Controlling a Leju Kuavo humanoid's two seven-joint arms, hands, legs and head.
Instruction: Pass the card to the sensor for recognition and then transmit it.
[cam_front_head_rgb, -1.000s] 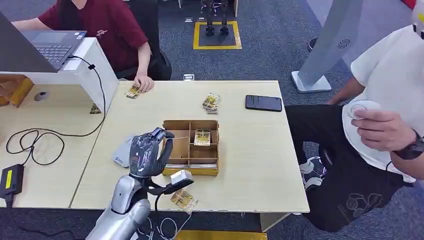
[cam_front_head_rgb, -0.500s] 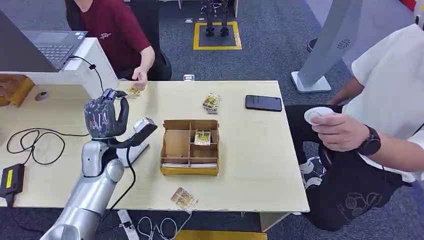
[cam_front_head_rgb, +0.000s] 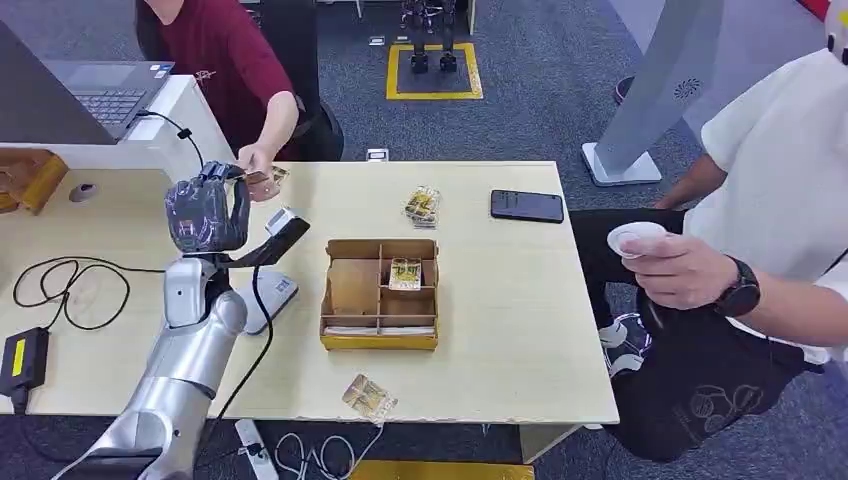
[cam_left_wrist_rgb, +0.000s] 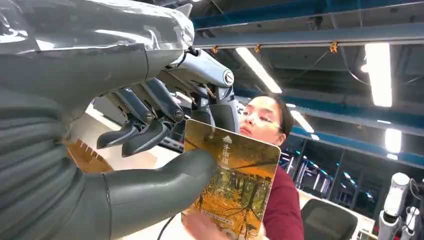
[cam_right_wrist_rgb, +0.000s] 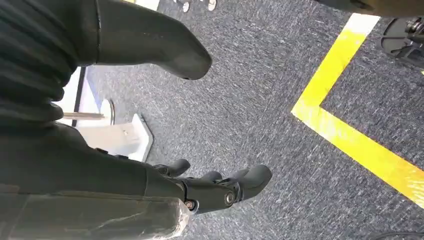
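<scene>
My left hand (cam_front_head_rgb: 205, 215) is raised above the table's back left, near the person in the red shirt (cam_front_head_rgb: 225, 55). In the left wrist view it pinches an orange autumn-picture card (cam_left_wrist_rgb: 232, 182) between thumb (cam_left_wrist_rgb: 165, 175) and fingers. The person's hand (cam_front_head_rgb: 255, 160) reaches to the card's far edge, and their fingers (cam_left_wrist_rgb: 210, 231) touch it. The grey-white sensor (cam_front_head_rgb: 268, 296) lies on the table below my forearm. My right hand (cam_right_wrist_rgb: 90, 175) hangs over grey carpet, its fingers apart and nothing in it.
A cardboard divider box (cam_front_head_rgb: 380, 325) with one card (cam_front_head_rgb: 404, 273) stands mid-table. More cards lie behind it (cam_front_head_rgb: 422, 205) and at the front edge (cam_front_head_rgb: 368, 397). A black phone (cam_front_head_rgb: 527, 206) lies back right. A seated person in white holds a white disc (cam_front_head_rgb: 637, 236). Cables (cam_front_head_rgb: 60, 280) and a laptop (cam_front_head_rgb: 95, 95) are at left.
My left arm swung from the box's front left, over the sensor, up toward the back left with the card. The person in red lifted a hand to meet it.
</scene>
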